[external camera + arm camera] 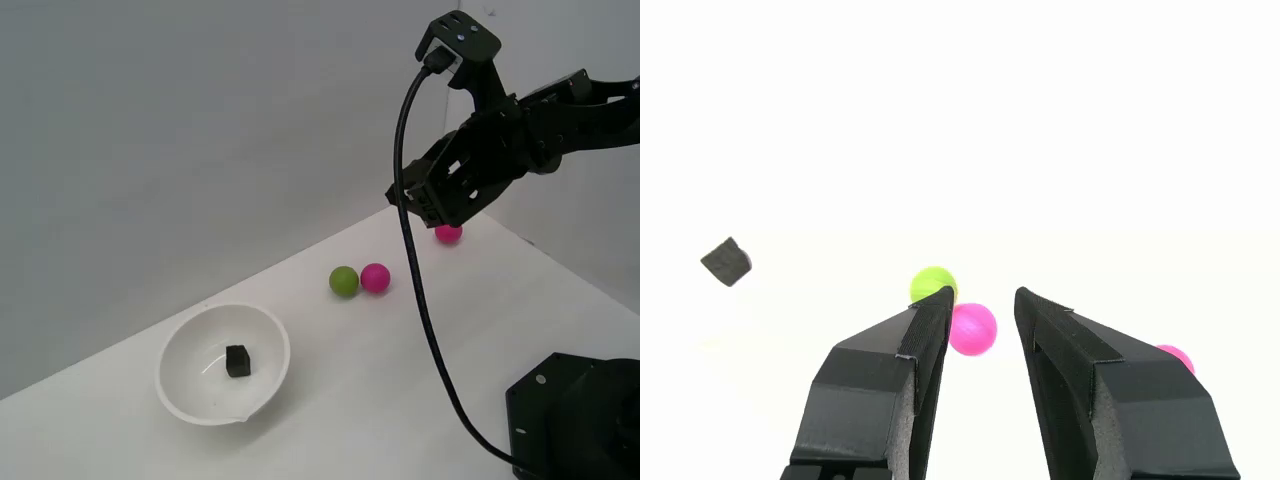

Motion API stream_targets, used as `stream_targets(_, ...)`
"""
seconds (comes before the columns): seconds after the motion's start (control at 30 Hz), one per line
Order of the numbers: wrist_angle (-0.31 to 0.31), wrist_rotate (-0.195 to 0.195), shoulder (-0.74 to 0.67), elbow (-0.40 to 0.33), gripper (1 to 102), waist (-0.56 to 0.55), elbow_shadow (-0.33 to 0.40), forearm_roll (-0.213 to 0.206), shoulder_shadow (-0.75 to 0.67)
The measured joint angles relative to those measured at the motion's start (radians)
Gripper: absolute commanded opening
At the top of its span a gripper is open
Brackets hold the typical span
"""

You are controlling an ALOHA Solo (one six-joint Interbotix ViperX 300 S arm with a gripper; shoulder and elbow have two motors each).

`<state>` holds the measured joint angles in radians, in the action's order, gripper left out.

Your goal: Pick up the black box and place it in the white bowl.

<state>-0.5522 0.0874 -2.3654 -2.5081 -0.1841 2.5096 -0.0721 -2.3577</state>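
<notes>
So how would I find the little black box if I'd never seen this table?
Look for the big white bowl near the exterior view's left end of the white table. Down in its hollow sits the black box. It is the only dark, square-cornered small thing; the others are round green and pink balls out on the table.

A plain grey wall (200, 130) stands behind a white table (350, 400) under even light.

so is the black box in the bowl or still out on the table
In. The black box sits on the hollow floor of the white bowl; the end effector is empty, raised away.
</notes>
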Motion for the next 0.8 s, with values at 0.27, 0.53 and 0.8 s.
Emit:
stream_targets(0.27, -0.017, 0.000, -0.060, -0.017, 33, 0.060, 0.018, 0.040, -0.063)
stream_targets(0.53, -0.028, 0.000, -0.133, -0.035, 33, 0.078, 0.034, 0.052, -0.138)
stream_targets(0.8, -0.028, 0.000, -0.167, -0.084, 33, 0.078, 0.084, 0.052, -0.172)
